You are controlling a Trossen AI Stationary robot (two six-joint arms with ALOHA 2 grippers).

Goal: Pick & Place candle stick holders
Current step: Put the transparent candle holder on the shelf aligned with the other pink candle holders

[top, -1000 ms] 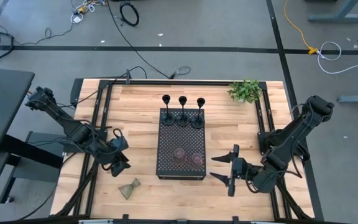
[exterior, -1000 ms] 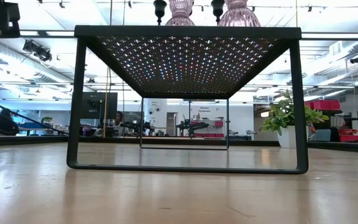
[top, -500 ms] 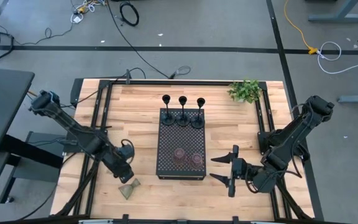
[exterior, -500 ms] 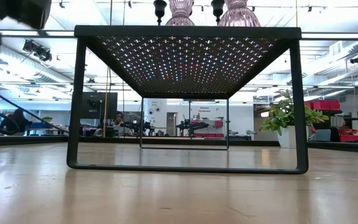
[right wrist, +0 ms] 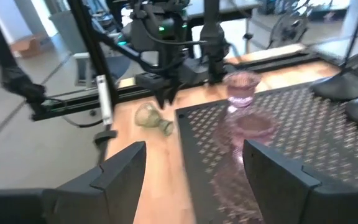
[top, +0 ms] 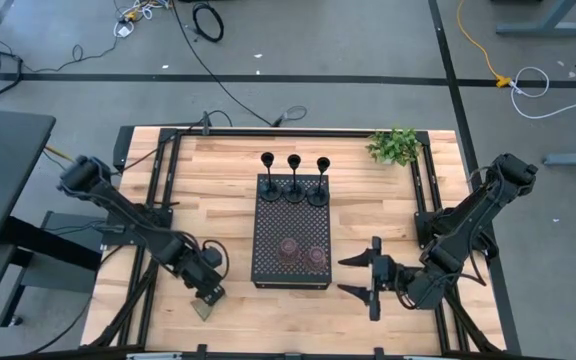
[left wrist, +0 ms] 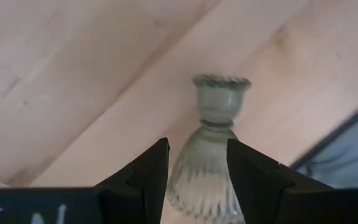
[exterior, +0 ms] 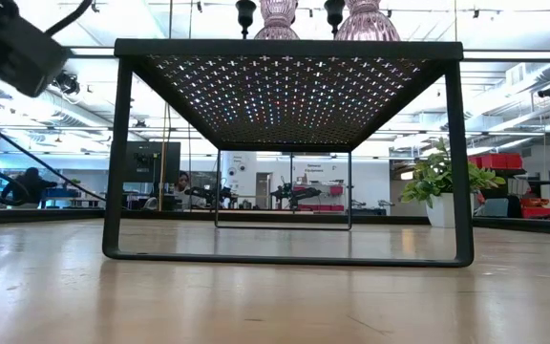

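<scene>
The olive-green hourglass holder [left wrist: 210,155] lies on its side on the wood near the table's near-left corner [top: 200,309]. My left gripper [left wrist: 197,144] is open just above it, pointing down, one finger on either side of its wider end; I see no touch. Three slim black stem holders [top: 294,185] stand on the far end of the black perforated tray [top: 268,225]. Two pinkish glass holders [top: 288,250] [top: 315,258] stand on the tray's near end. My right gripper [top: 346,276] is open and empty, right of the tray.
The tray stands raised on legs at the table's middle [exterior: 113,191]. A small leafy plant [top: 395,146] sits at the far right corner. Black frame rails run along the table's left [top: 153,250] and right sides. Bare wood lies left and right of the tray.
My left gripper has swung toward the table's near edge and a little right, going down over the olive-green holder until its fingers stand on either side of it. The holder has stayed where it lay.
</scene>
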